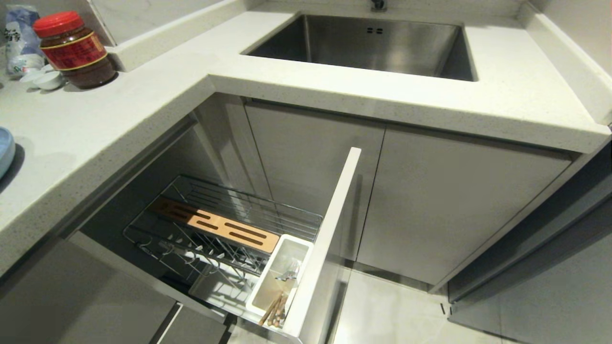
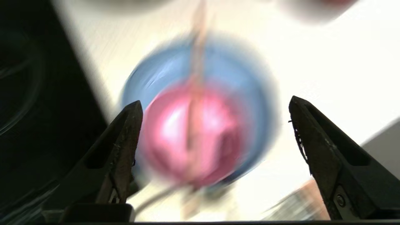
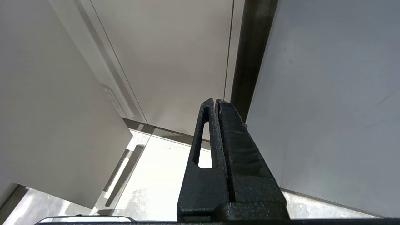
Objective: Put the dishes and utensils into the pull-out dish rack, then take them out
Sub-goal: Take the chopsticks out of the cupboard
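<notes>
Down by the floor, the pull-out dish rack [image 1: 224,229] stands drawn out, its white utensil bin [image 1: 282,274] at five o'clock holding the chopsticks [image 1: 273,310] and the fork [image 1: 288,275]. Over on the counter [image 1: 119,114], at nine o'clock, the left gripper [image 2: 215,104] hangs wide open and empty above the pink bowl [image 2: 193,134], which sits in the blue plate [image 2: 237,72]; a blurred stick lies across them. Clamped shut on nothing, the right gripper [image 3: 216,101] faces the cabinet doors [image 3: 175,56].
</notes>
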`<state>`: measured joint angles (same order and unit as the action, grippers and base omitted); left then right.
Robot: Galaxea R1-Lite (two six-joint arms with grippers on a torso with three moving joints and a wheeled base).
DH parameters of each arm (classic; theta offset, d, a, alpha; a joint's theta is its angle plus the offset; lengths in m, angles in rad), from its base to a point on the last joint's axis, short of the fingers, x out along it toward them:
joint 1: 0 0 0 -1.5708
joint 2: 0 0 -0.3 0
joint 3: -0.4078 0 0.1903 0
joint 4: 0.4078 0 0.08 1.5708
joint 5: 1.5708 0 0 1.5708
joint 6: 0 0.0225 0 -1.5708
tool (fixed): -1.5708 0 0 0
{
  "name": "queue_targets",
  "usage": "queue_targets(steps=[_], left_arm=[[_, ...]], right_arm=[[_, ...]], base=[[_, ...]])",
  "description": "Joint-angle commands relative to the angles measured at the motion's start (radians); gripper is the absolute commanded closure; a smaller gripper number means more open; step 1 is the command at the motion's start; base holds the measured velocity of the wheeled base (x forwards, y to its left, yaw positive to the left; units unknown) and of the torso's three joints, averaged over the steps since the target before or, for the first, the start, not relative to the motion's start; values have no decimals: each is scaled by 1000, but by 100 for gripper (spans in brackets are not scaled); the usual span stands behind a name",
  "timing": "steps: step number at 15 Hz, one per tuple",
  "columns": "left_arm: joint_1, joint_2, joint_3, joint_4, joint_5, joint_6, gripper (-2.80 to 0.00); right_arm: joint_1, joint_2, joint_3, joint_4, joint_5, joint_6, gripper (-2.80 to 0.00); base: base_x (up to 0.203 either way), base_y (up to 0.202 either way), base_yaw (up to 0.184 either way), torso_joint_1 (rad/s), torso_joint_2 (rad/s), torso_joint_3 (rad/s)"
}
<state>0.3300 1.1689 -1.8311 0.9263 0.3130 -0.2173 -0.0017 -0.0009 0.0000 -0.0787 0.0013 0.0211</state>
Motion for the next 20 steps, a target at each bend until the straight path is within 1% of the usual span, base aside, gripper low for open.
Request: queue_targets(steps=[1,3,4,6,7,8,9,12,13,15,17,18,19,20], left_arm=[[-105,-70,14,-133,0,-102,-280],[-230,-90,13,-207,-1,-210,-280],[-309,-99,13,-241,-1,-261,-280],[-460,-111,14,-270,-2,-340,-280],[-536,-113,21,-271,-2,-362,-280],[-594,-112,35,-261,-2,-374,0],[-649,-106,51,-244,-3,-380,0],[-780,-63,95,-177,-9,-391,0],[-826,-39,109,-141,-10,-392,0],[-905,19,127,-30,-11,-393,0],[-948,98,133,76,-13,-402,0],[-961,150,132,137,-24,-420,0],[-969,198,130,201,-51,-433,0],[-973,242,131,248,-92,-439,0]], right_arm=[[0,-1,27,-1,0,0,0],[0,-1,26,-1,0,0,0],[0,-1,26,-1,0,0,0],[0,-1,26,-1,0,0,0],[0,-1,26,-1,0,0,0],[0,-1,26,-1,0,0,0],[0,-1,26,-1,0,0,0],[0,-1,26,-1,0,0,0],[0,-1,26,-1,0,0,0],[0,-1,26,-1,0,0,0],[0,-1,26,-1,0,0,0],[0,-1,26,0,0,0,0],[0,-1,26,-1,0,0,0],[0,-1,26,0,0,0,0]], base=[[0,0,0,0,0,0],[0,0,0,0,0,0],[0,0,0,0,0,0],[0,0,0,0,0,0],[0,0,0,0,0,0],[0,0,0,0,0,0],[0,0,0,0,0,0],[0,0,0,0,0,0],[0,0,0,0,0,0],[0,0,0,0,0,0],[0,0,0,0,0,0],[0,0,0,0,0,0],[0,0,0,0,0,0],[0,0,0,0,0,0]])
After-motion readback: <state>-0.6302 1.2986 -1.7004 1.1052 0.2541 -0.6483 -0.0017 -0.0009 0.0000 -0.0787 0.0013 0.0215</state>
